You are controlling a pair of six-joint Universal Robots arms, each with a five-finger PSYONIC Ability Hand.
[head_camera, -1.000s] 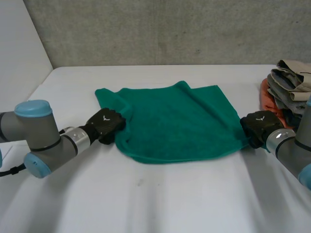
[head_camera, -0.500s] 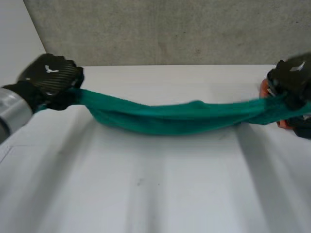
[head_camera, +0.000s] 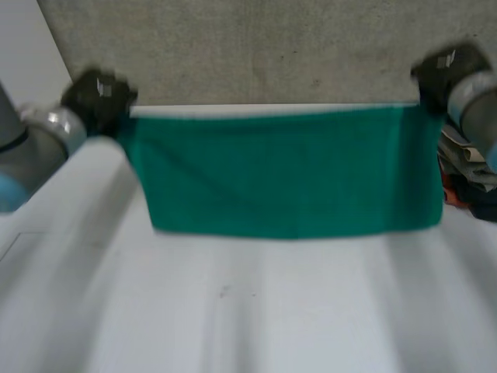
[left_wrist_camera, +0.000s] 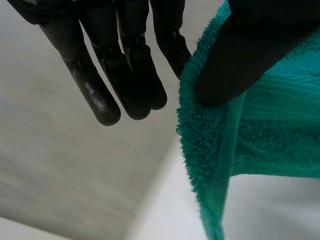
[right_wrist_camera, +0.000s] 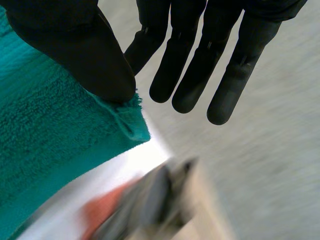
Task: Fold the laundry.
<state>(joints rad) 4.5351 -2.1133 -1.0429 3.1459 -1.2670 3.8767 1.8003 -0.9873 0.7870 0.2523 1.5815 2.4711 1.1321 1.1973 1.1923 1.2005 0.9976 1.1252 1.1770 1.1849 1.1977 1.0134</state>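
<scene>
The green towel (head_camera: pixel 283 171) hangs spread out flat between the two hands, its upper edge drawn taut from one to the other. It is held by its two upper corners, one in each hand. The cloth drops from that edge as a wide rectangle over the white table (head_camera: pixel 248 311). Whether its lower edge touches the tabletop cannot be told.

The left hand (head_camera: pixel 97 97) is raised at one upper corner. In the left wrist view its thumb (left_wrist_camera: pixel 240 60) presses onto the face of the towel just inside the hemmed side edge. The fingers (left_wrist_camera: pixel 100 85) reach out straight on the other side of that edge, the nearest one right against the cloth. So the corner is nipped between thumb and finger — a pinch, not a fist. The thick looped pile and the flat hem band run down past the thumb tip.

The right hand (head_camera: pixel 441 74) is raised at the opposite upper corner. In the right wrist view its thumb (right_wrist_camera: pixel 85 55) bears down on the very tip of the corner, with the straight fingers (right_wrist_camera: pixel 225 80) fanned out behind. Here too the corner is clamped between thumb and fingers, and a small point of cloth sticks out past the thumb.

A pile of clothes (head_camera: pixel 466 167) — grey and beige pieces with something orange under them — lies on the table below the right hand, just beside the towel's hanging side edge. A grey wall (head_camera: pixel 272 47) stands behind both hands.
</scene>
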